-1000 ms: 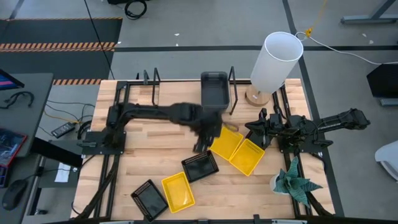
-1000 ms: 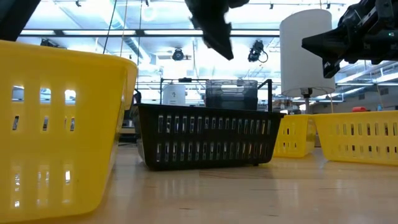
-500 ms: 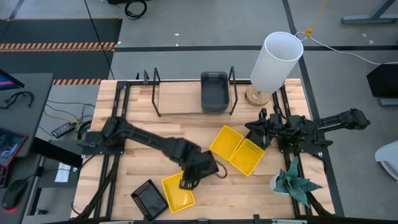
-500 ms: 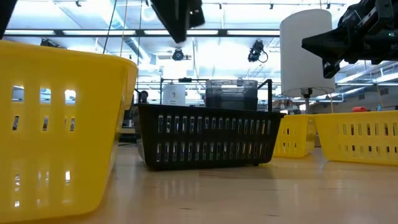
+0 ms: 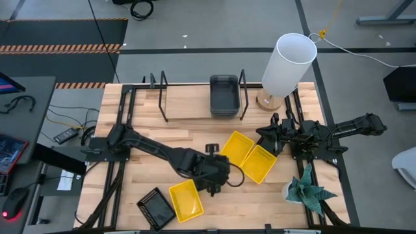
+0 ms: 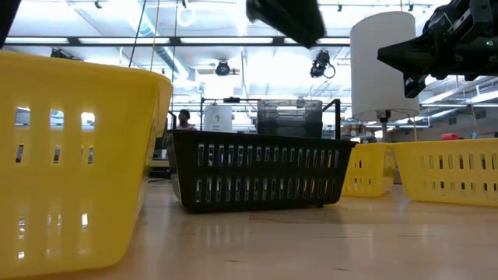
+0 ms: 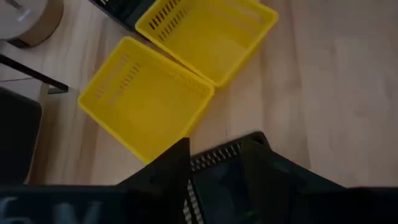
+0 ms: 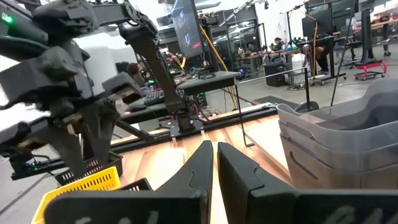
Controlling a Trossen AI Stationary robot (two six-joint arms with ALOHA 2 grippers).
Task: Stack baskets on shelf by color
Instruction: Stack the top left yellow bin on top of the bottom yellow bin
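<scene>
My left gripper (image 5: 218, 175) hangs open over the black mesh basket (image 6: 257, 175) in mid-table. In the left wrist view its fingers stand on either side of that basket's rim (image 7: 214, 157), and the low view shows the gripper (image 6: 284, 14) well above it. Two yellow baskets (image 5: 236, 148) (image 5: 258, 163) lie side by side to its right. A third yellow basket (image 5: 185, 198) and a second black mesh basket (image 5: 156, 208) sit near the near edge. Dark grey baskets (image 5: 223, 95) are stacked on the shelf (image 5: 162, 101) at the far edge. My right gripper (image 5: 266, 134) waits shut at the right.
A tall white cylinder (image 5: 288, 63) stands on a round wooden base at the far right corner. A small green plant (image 5: 307, 190) sits at the near right. Bare wood lies left of the grey stack between the shelf's wire uprights.
My left gripper has come away from the grey baskets on the shelf and swung toward the near edge. It then shifted a little right to stand over the black mesh basket. No basket has moved. The right arm has kept still.
</scene>
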